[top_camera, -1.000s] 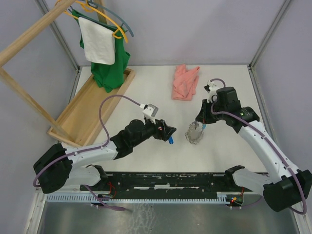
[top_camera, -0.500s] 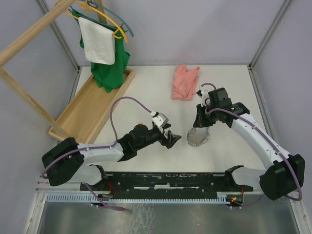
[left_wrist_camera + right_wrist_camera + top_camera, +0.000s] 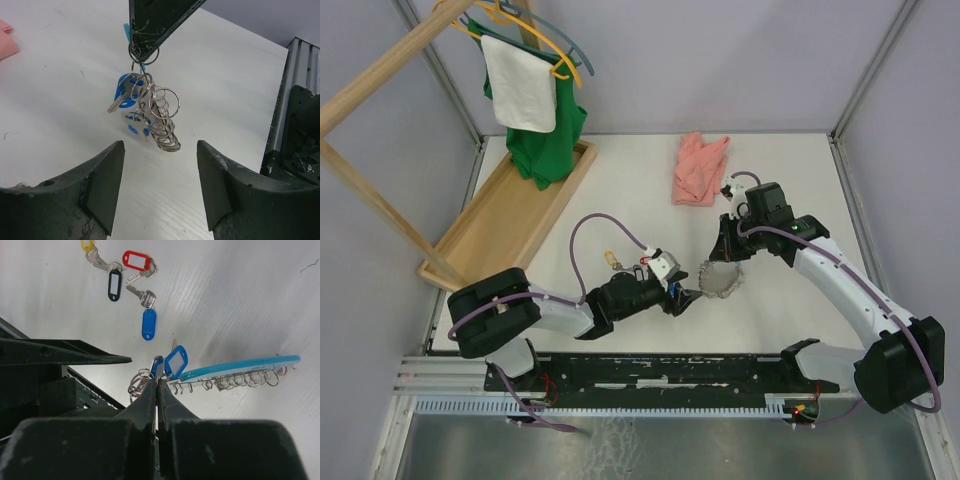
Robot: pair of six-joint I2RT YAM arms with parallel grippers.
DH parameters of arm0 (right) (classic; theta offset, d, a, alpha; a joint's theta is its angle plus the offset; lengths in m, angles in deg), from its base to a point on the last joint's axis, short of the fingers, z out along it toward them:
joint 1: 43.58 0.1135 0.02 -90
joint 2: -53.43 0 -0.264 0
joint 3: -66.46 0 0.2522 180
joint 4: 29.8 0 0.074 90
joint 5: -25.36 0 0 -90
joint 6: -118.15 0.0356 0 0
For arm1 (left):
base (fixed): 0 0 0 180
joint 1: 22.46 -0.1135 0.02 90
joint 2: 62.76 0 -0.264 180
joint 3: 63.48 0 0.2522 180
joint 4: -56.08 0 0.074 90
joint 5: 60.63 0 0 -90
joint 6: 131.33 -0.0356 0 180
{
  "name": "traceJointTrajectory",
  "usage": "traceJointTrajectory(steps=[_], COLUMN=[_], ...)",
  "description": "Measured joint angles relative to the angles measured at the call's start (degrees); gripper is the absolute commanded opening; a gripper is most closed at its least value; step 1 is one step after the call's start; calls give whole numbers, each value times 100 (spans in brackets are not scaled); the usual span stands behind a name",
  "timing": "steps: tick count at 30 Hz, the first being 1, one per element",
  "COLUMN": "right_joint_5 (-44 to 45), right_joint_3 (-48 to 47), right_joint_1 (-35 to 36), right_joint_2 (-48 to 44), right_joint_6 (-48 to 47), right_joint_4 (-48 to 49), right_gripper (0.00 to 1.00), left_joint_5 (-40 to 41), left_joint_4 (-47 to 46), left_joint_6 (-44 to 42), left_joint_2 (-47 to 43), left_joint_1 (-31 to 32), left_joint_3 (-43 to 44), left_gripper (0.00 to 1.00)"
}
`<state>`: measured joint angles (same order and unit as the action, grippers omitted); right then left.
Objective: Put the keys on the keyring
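Your right hand (image 3: 156,384) has its two fingers pressed tight together, pinching one small ring of the keyring (image 3: 235,369). Its light-blue tag and row of silvery rings hang from that grip over the white surface (image 3: 800,180), right of centre. Two keys with blue tags are on the bunch, just beside the fingertips. Your left hand (image 3: 160,155) faces the dangling bunch from close by. Its fingers (image 3: 102,185) are spread wide with nothing between them, and the lowest rings hang just beyond the gap. Four loose keys (image 3: 142,297) lie together on the surface near your left wrist, on the side away from the arm bases; they are tagged yellow, red, black and blue, and none touches either hand. Farther back, a crumpled pink cloth (image 3: 700,170) lies near the rear of the surface. At the far left, a long wooden tray (image 3: 510,215) sits under a green garment (image 3: 545,140) and a white towel (image 3: 520,85) hung from a wooden frame.
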<state>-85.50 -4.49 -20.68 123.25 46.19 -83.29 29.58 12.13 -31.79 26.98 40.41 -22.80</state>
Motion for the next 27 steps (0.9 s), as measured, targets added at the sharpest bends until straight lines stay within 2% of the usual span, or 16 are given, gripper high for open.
traceJointTrajectory(steps=[11,15,21,25,27], right_joint_5=[-184,-249,-310,-343,-352], right_joint_3=[90,122,216,282,308], right_joint_1=[26,26,26,26,26], right_joint_2=[-133,-216,-282,-332,-356], right_joint_6=[275,334,424,470,470], right_joint_4=[302,341,442,509,533], right_gripper=[2,2,4,7,9], left_joint_5=[686,927,1163,1202,1235], left_joint_4=[-1178,-1508,-2015,-2214,-2302], left_joint_6=[94,175,214,214,210], left_joint_2=[1106,1338,1679,1770,1773], left_joint_1=[264,323,328,332,343], left_joint_3=[20,52,87,133,133], left_gripper=[56,46,44,27,22])
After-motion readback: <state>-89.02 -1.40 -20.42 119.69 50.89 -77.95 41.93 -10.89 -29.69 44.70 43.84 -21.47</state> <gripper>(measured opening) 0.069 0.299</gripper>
